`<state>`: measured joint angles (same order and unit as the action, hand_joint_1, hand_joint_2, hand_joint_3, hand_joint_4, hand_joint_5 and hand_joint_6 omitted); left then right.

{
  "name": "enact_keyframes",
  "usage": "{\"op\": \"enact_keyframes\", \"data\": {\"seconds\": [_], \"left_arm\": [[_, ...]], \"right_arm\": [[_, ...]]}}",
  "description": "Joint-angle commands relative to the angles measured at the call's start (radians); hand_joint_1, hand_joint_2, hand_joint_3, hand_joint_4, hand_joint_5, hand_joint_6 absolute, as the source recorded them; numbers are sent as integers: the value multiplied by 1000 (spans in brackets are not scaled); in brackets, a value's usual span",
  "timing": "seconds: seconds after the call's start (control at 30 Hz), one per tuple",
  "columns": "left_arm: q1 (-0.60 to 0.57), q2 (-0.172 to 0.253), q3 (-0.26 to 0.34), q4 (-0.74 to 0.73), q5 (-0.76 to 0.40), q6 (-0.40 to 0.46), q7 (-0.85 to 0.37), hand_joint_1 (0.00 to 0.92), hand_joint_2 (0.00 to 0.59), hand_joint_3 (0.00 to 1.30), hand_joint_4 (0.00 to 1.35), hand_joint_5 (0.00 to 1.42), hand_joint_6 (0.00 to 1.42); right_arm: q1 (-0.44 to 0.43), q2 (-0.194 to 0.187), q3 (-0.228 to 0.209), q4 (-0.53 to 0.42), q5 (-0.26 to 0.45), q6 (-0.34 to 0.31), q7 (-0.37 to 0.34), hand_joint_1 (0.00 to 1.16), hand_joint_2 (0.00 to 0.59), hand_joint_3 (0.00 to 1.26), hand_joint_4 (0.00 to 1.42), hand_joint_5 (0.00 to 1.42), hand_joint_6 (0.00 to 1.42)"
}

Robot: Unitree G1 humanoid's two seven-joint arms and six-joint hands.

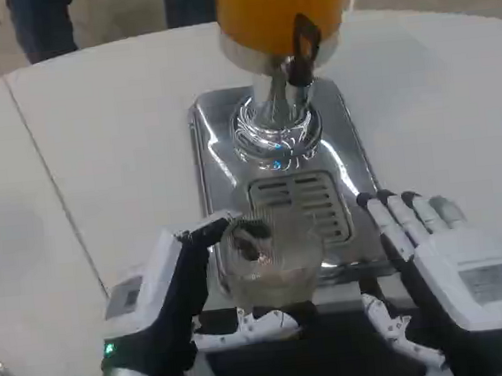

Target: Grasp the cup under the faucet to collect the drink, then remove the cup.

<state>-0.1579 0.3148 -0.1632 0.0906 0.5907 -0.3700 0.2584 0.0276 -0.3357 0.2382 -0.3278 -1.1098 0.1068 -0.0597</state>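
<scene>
Clear cup (266,256) was held in the air before the chrome base (220,146) of the drink dispenser and its slotted drip grate (301,203). Left hand (168,298) gripped the cup, fingers wrapped round its left side and thumb under its front. Right hand (450,267) hovered beside the base, fingers straight and apart, holding nothing. Orange-filled tank (282,3) stood above, black tap lever (302,48) at its front. White table (96,149) beneath.

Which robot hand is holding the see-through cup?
The left hand holds it: its fingers wrap around the clear cup in the air in front of the shiny drip tray. The right hand hovers beside it with flat, spread fingers, holding nothing.
</scene>
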Motion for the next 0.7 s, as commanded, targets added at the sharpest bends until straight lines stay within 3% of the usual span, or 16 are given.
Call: {"op": "enact_keyframes", "data": {"seconds": [0.03, 0.5, 0.7], "left_arm": [[-7, -8, 9, -10, -20, -10, -1, 616, 27, 1184, 1207, 1424, 1424], [-25, -29, 8, 12, -12, 2, 8, 619, 28, 1184, 1206, 1424, 1424], [-71, -49, 3, 62, 0, 11, 26, 623, 29, 1184, 1204, 1424, 1424]], "right_arm": [[16, -5, -7, -16, 3, 5, 1, 115, 586, 14, 0, 0, 1], [57, 5, -13, -35, -8, 26, -12, 117, 586, 14, 0, 0, 1], [93, 26, -37, -57, -21, 73, -27, 122, 586, 14, 0, 0, 1]]}}
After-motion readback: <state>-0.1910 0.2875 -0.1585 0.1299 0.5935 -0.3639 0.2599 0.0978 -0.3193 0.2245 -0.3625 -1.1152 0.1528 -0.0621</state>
